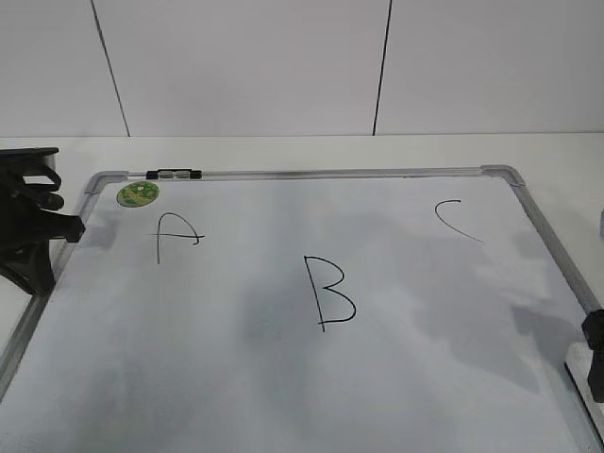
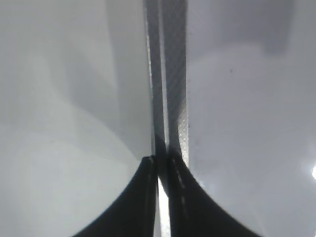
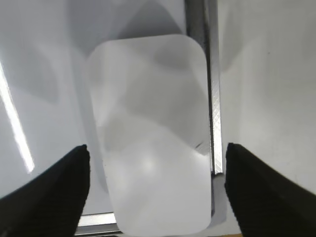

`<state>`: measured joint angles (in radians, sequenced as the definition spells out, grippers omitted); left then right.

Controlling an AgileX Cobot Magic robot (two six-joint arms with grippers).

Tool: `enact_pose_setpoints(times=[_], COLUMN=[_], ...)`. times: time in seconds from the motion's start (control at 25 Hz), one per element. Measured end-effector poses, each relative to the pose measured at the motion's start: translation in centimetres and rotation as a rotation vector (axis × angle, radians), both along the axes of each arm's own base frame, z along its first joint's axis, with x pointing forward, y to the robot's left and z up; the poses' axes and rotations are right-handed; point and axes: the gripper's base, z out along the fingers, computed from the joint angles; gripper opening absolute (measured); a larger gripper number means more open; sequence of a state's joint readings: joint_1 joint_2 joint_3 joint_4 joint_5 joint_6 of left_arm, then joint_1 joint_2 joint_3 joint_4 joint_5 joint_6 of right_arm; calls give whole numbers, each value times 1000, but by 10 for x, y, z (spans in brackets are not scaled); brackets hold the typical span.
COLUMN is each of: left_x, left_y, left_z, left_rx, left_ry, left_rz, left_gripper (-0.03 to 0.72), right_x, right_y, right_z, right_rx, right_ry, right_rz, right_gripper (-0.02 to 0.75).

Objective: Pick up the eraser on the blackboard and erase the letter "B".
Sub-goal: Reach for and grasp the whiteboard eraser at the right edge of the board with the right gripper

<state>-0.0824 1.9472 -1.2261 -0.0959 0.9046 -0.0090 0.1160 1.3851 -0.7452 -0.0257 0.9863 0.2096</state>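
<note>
The blackboard point(image 1: 425, 368) is a white board in a silver frame, lying flat. It bears a black "A" point(image 1: 176, 236), the letter "B" point(image 1: 332, 293) in the middle and a "C" point(image 1: 455, 219). The eraser point(image 3: 153, 148), a white glossy rounded block, lies in the board's near right corner beside the frame point(image 3: 213, 98). My right gripper point(image 3: 155, 165) is open, one finger on each side of the eraser, not touching it; in the exterior view it shows at the right edge point(image 1: 595, 363). My left gripper point(image 2: 161, 162) is shut and empty over the board's left frame point(image 2: 173, 74), far from the letter "B".
A small green round sticker point(image 1: 138, 193) sits in the board's far left corner, with a black clip point(image 1: 174, 174) on the top frame beside it. White table surrounds the board, and a white panelled wall stands behind.
</note>
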Motion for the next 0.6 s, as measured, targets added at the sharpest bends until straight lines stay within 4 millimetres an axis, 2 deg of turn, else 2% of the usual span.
enact_pose_setpoints(times=[0.24, 0.6], left_x=[0, 0], left_y=[0, 0], left_z=[0, 0], left_rx=[0, 0], left_ry=[0, 0], left_rz=[0, 0], left_gripper=[25, 25], right_x=[3, 5], right_y=[0, 0], right_z=[-8, -9], right_rx=[-4, -11], right_ry=[38, 18], right_rz=[0, 7], right_gripper=[658, 633])
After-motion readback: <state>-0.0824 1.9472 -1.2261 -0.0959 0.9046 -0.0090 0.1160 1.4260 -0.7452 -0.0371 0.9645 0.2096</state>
